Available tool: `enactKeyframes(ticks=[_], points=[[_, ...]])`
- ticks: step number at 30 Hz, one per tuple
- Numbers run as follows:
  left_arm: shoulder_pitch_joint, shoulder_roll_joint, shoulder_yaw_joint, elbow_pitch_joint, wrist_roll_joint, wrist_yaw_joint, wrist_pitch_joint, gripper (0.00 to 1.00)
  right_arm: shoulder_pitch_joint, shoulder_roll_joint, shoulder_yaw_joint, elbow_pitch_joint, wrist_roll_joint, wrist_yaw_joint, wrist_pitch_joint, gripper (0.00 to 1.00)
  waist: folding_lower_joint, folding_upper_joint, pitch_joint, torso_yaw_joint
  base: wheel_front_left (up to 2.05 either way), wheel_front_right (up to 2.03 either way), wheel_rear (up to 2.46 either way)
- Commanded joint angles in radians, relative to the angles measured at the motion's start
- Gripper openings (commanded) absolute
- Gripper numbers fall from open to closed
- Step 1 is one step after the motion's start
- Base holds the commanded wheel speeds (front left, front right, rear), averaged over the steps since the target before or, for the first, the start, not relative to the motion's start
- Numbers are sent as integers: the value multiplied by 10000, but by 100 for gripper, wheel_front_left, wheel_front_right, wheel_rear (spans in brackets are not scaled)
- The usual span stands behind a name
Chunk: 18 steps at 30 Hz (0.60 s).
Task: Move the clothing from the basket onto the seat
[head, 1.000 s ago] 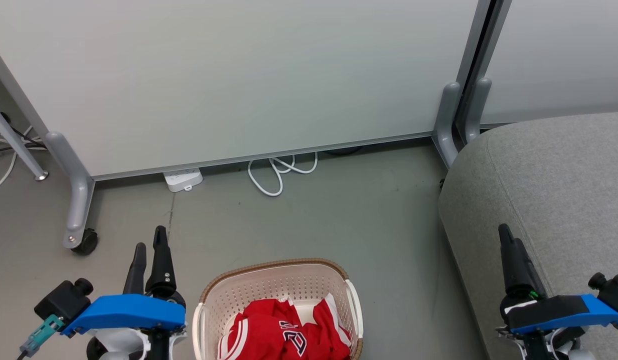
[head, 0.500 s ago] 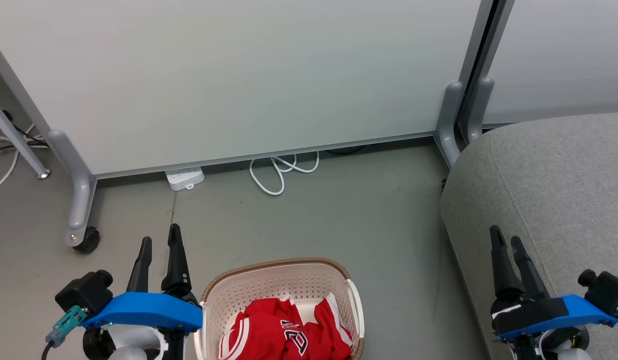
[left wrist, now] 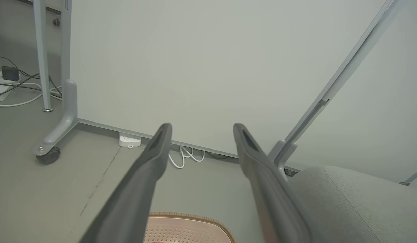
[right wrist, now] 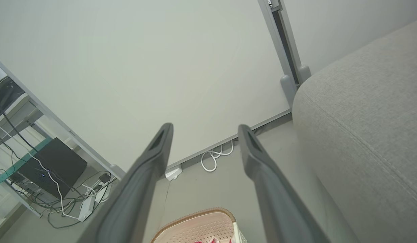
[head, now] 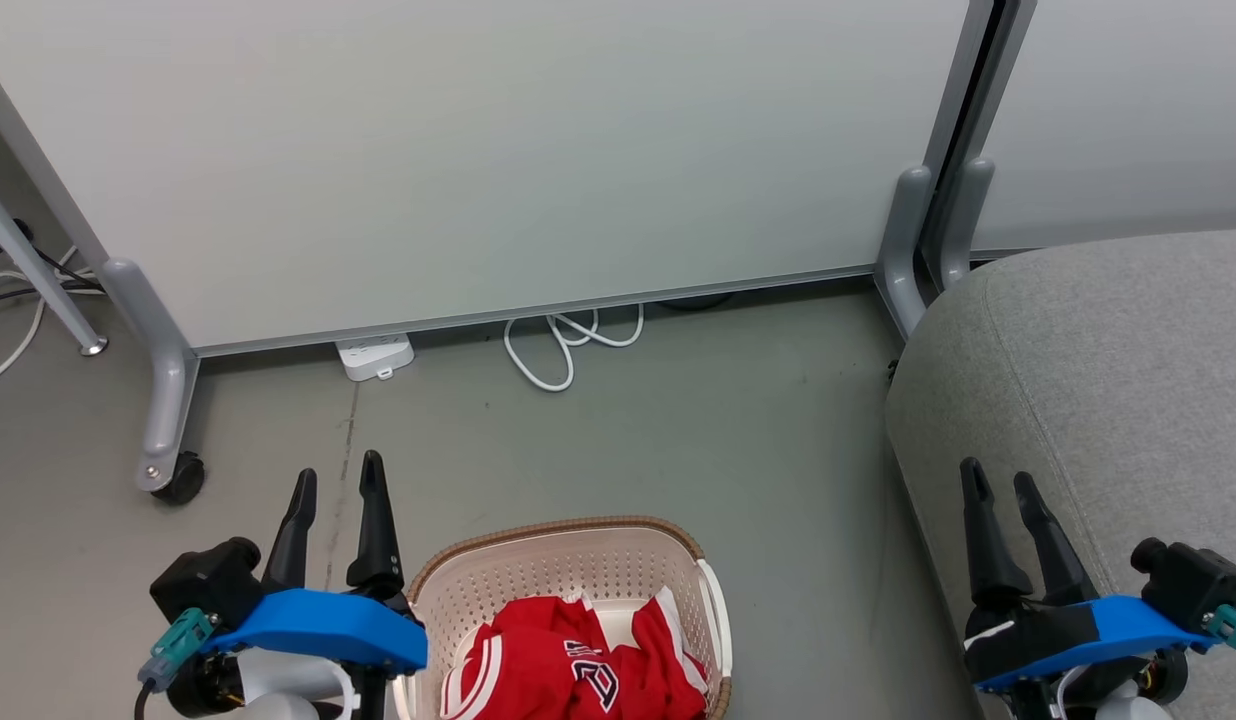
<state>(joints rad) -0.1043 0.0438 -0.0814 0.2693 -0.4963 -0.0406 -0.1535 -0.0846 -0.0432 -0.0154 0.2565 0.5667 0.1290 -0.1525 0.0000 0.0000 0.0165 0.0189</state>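
The cream perforated basket [head: 538,570] with a brown rim stands on the floor at the bottom middle of the head view. Inside it lies the red clothing [head: 568,665], a jersey with white trim and dark lettering on top. The large grey seat [head: 1108,370] fills the right side. My left gripper [head: 336,478] hovers open just left of the basket, empty. My right gripper [head: 996,479] is open and empty over the seat's front-left edge. The basket rim [left wrist: 195,217] and the seat [left wrist: 350,202] show past my left fingers [left wrist: 144,182]. The right wrist view holds the basket [right wrist: 201,226] and the seat [right wrist: 363,128].
A pale partition panel [head: 498,150] on grey wheeled feet [head: 163,420] stands behind the basket. A white power strip [head: 375,356] and a looped white cable [head: 568,350] lie at its base. Bare grey floor [head: 678,430] lies between panel, basket and seat.
Both grippers have shifted inward toward the basket, the left one rightward and the right one leftward. The head view has drifted slightly. The clothing lies as before.
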Motion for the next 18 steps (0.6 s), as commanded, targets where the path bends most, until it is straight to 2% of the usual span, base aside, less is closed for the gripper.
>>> enactKeyframes(ticks=[1,18], points=[[-216,69,-56,-37,231,14,-92,100,-10,-81,18,-53,-242,19,-105,100,0,0,-2,5,0,0,0],[-258,75,-399,230,2005,64,-507,100,25,-90,229,69,-1996,22,-519,100,0,0,-2,116,0,0,0]])
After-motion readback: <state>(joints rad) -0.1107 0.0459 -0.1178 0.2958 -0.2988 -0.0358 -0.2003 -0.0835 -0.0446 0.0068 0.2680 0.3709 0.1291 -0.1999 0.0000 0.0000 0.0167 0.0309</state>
